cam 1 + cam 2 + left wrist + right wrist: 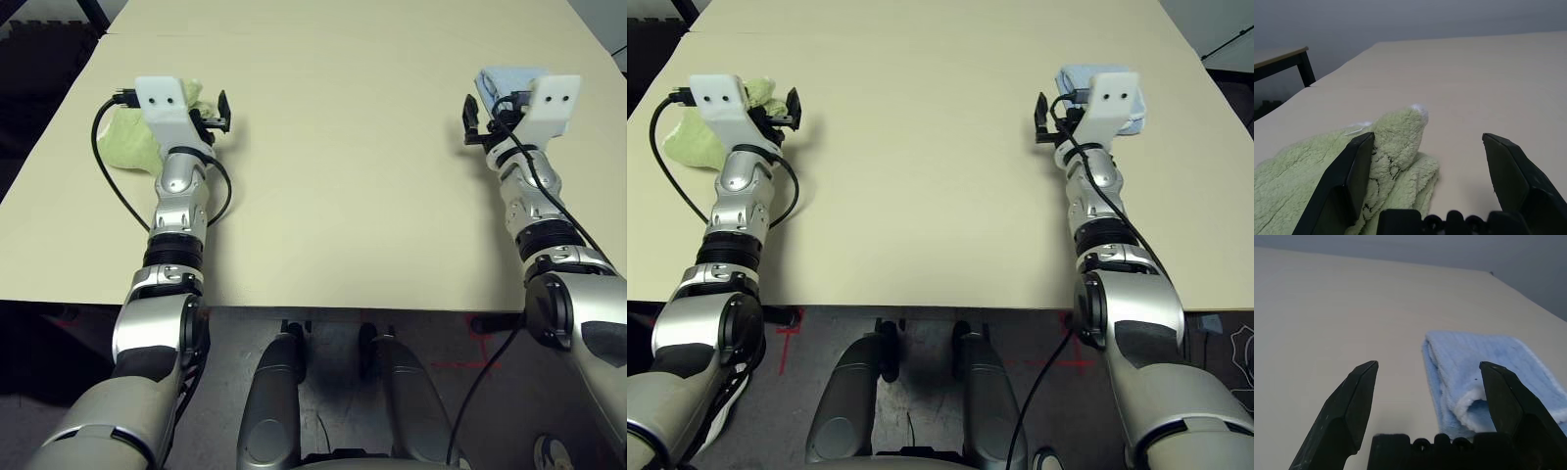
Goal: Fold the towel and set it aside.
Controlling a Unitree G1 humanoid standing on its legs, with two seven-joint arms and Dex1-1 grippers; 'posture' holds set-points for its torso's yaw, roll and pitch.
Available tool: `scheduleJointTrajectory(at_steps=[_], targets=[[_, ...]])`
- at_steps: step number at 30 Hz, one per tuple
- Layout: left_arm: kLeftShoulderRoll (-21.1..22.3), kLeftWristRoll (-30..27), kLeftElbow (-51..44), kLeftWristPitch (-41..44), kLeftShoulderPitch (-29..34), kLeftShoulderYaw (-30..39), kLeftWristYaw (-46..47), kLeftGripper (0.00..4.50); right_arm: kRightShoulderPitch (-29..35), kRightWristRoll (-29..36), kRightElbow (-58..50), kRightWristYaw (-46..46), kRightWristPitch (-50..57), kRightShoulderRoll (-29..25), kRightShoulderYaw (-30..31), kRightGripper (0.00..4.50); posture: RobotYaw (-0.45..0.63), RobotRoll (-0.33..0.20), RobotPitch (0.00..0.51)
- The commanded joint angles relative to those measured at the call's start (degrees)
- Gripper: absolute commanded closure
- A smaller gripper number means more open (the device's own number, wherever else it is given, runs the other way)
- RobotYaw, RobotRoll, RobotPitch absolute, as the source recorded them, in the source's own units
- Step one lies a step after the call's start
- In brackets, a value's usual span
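Looking down from the left eye, both silver arms reach out over the pale table (333,196), one near each side edge. The left gripper (217,115) sits at the end of its white wrist block, with the green towel (127,142) bunched on the table just past and outside it, close to the table's left edge. The right gripper (477,119) is on the far right, and a folded blue cloth (505,80) lies just beyond its white block. The wide middle of the table lies between the two arms.

From the right eye the layout is the same: the towel (688,140) lies rumpled by the left wrist, partly hidden behind the white block, and the blue cloth (1087,76) peeks out behind the right one.

Along the left wrist, the two black fingers (1347,181) stand wide apart with nothing gripped between them. The towel (1396,147) lies in a loose heap beside and behind one finger, its fluffy edge and a bit of white trim reaching into the gap. I cannot tell whether the finger touches it.

Along the right wrist, the fingers (1349,411) are also spread wide and empty. The blue cloth (1484,367) rests flat and folded on the table ahead, next to the other finger.
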Motion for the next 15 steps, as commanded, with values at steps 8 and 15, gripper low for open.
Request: scheduleJointTrajectory(at_steps=[8,15], targets=[[-1.22,-2.28,0.14,-7.11,2.58,-0.57,-8.23,0.02,1.51,1.27,1.97,3.08,-1.82,0.97,-2.15,0.00,-0.03,0.000,0.234],[-1.54,-5.30,-4.49,-4.44,2.23,-0.40,-14.61,0.02,1.47,1.78,1.84,3.85,-1.92,1.90,-2.95,0.00,-0.01,0.000,0.231]])
